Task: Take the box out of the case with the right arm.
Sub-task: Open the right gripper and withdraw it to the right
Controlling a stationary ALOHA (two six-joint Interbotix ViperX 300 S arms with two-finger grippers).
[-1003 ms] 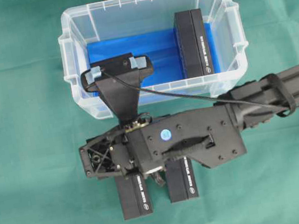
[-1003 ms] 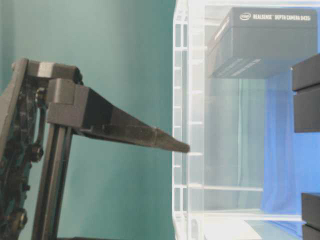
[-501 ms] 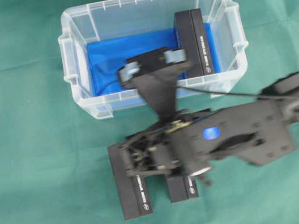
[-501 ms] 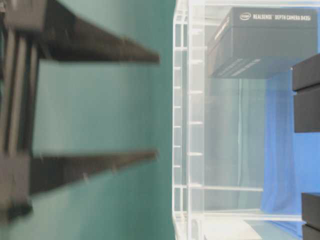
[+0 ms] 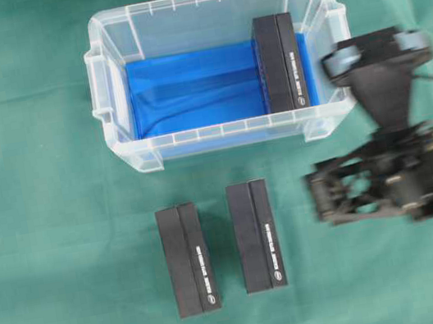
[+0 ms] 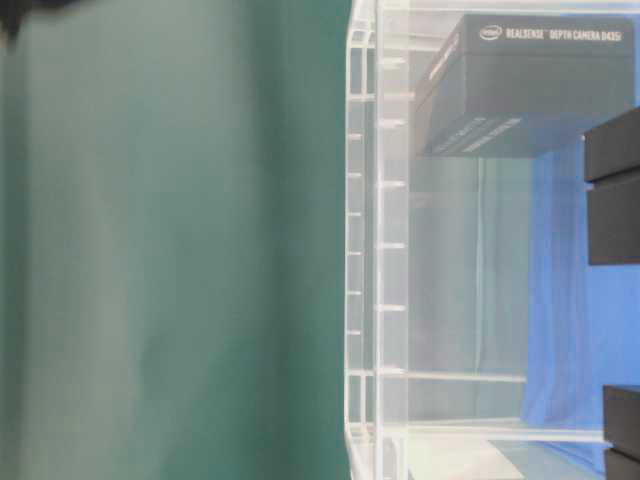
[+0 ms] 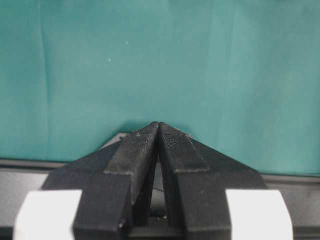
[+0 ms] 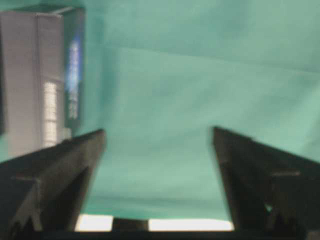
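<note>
Your right gripper (image 8: 157, 150) is spread wide with nothing between the jaws, just green bench (image 5: 47, 240) cloth under it (the wrist view is blurry, but the gap is obvious). From above, the right arm (image 5: 393, 174) sits off to the right of the case (image 5: 206, 1), outside it and not touching it. The left gripper (image 7: 159, 135) is pressed closed on nothing, over bare cloth.

The box (image 5: 280, 61) you're after stands on the blue floor of the case, at the right end, close to the right wall. Two more boxes, the left one (image 5: 188, 258) and the right one (image 5: 256, 234), lie on the bench in front of the case.

What could bite you, I reckon: that box is tight to the wall, so one finger coming down on that side may land on the rim or wedge against the plastic and shove the whole case. Come in crooked and you'd likely tip the box over instead of clamping it. Line up square first.
</note>
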